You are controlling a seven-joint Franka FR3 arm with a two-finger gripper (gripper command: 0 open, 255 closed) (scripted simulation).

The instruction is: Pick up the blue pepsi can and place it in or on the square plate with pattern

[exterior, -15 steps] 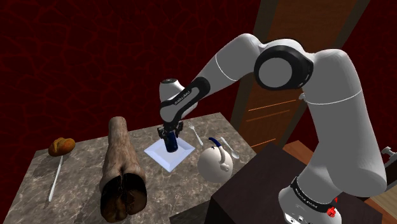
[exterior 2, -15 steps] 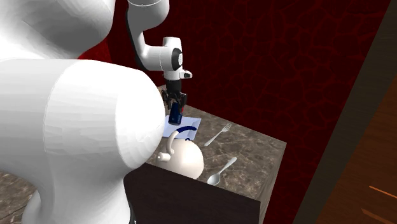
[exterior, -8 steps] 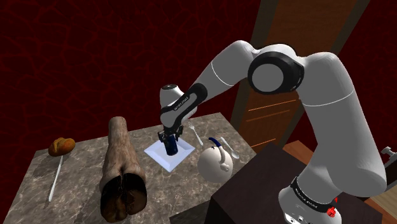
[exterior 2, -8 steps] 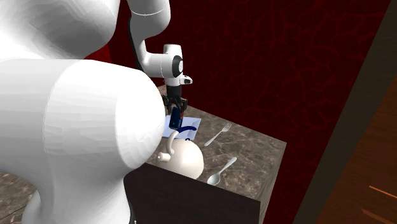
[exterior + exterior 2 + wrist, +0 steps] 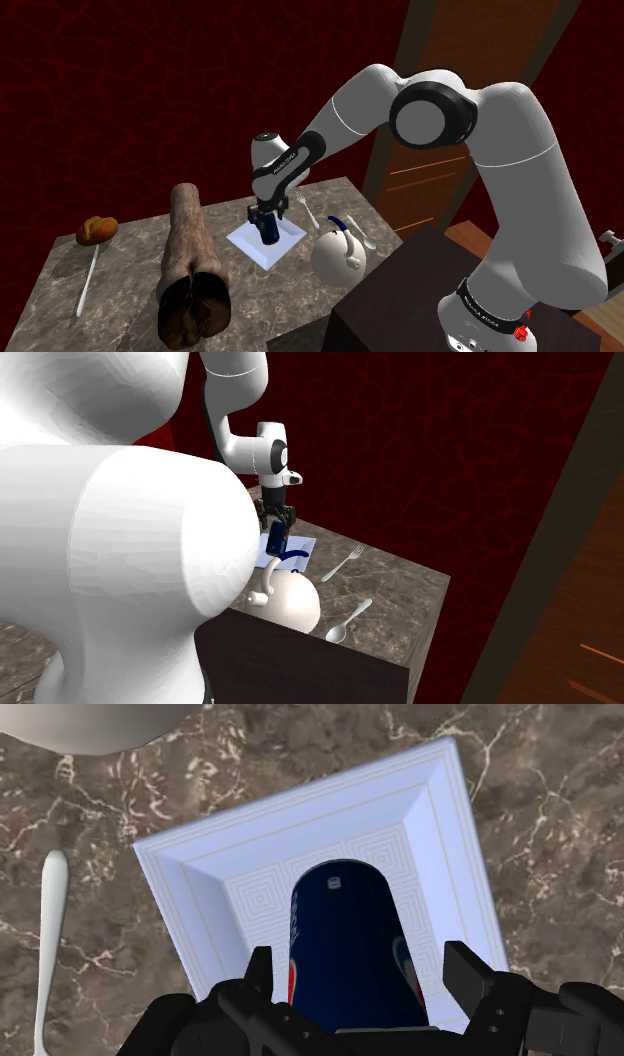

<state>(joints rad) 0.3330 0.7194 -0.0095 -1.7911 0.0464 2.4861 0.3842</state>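
The dark blue Pepsi can [image 5: 345,939] stands upright in the middle of the white square plate [image 5: 440,814], whose well bears a pattern of nested squares. My gripper [image 5: 362,969] hangs straight over the can, open, with a black finger on each side of it and a small gap between each finger and the can. In the shoulder view the can [image 5: 269,229] rests on the plate [image 5: 284,246] under the gripper [image 5: 267,220], near the table's middle. The second exterior view has the can [image 5: 274,538] on the plate [image 5: 300,550] below the gripper [image 5: 277,526].
A white teapot [image 5: 335,256] with a dark blue handle stands right beside the plate, toward the stand [image 5: 400,290]. A fork [image 5: 343,562] and spoon [image 5: 348,620] lie near the table's edge. A long brown loaf-like lump [image 5: 190,270], a bread roll [image 5: 97,230] and a white utensil [image 5: 88,282] occupy the shoulder view's left.
The gripper came down with the can onto the plate, then its fingers parted and let go of the can. The can now stands on the plate by itself.
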